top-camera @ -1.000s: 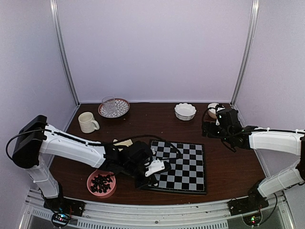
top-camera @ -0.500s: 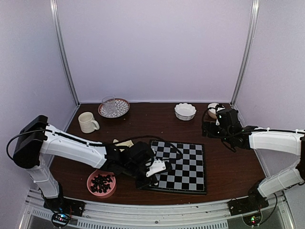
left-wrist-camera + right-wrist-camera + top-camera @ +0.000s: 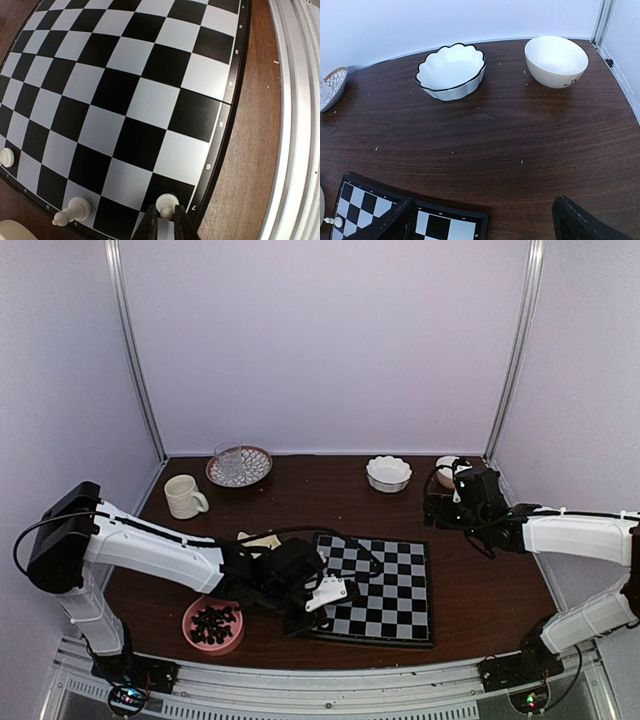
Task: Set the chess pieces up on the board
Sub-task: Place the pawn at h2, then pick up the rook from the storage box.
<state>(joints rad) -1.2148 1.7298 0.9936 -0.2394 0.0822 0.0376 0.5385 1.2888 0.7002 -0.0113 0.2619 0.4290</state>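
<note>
The board (image 3: 385, 585) lies on the brown table in front of the arms. My left gripper (image 3: 166, 221) is low over its edge, its thin dark fingers (image 3: 150, 225) just opening around a white chess piece (image 3: 166, 202) that stands upright on a black square by the border. Two more white chess pieces (image 3: 80, 207) (image 3: 6, 157) stand along the board's left edge. My right gripper (image 3: 485, 225) hovers open over bare table at the back right, with a corner of the board (image 3: 445, 227) and one piece (image 3: 335, 221) below it.
A pink bowl of dark pieces (image 3: 213, 624) sits left of the board. A mug (image 3: 184, 496) and a plate holding a glass (image 3: 238, 465) stand at the back left. A scalloped white bowl (image 3: 451, 71) and a plain white bowl (image 3: 556, 60) stand at the back right.
The left wrist has shifted very slightly toward the near-left corner of the board. The right arm has not moved.
</note>
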